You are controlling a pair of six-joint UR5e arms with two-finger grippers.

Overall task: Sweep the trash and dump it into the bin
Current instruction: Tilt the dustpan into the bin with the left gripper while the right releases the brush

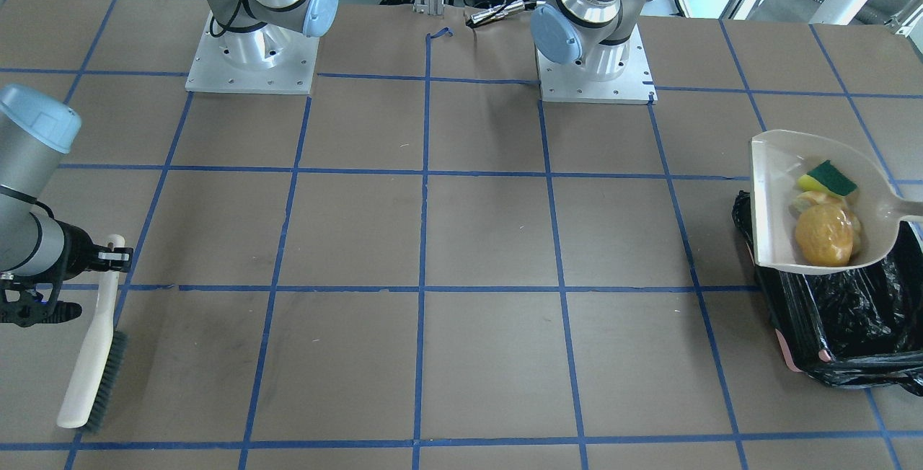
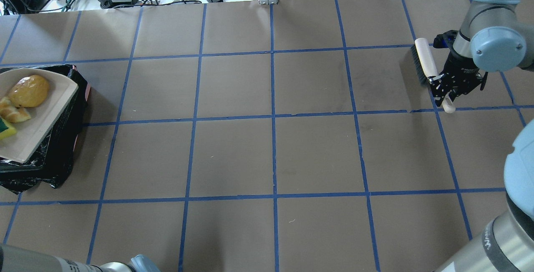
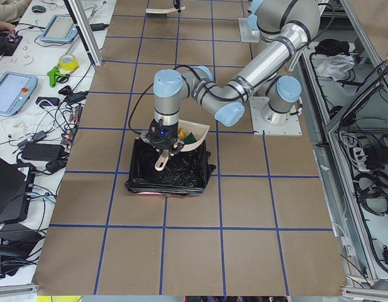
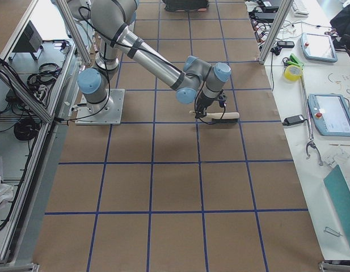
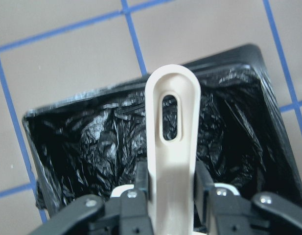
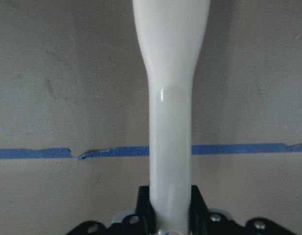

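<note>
— Well, how many pieces of trash (image 1: 824, 234)?
— Three, in one dustpan (image 1: 773, 189) over the one bin (image 1: 851, 318), right beside the left gripper (image 5: 171, 181) clamping that dustpan. Right gripper (image 6: 170, 198) clamps one brush (image 1: 90, 362).

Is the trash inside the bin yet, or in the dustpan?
In the dustpan. The potato lump, croissant piece and sponge all lie on it, and the left gripper holds it over the bin.

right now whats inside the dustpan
The dustpan holds a yellow-brown lump, a golden croissant-like piece and a green-and-yellow sponge wedge. The lump hides part of the croissant-like piece in the front view; the pan floor under them is covered.
</note>
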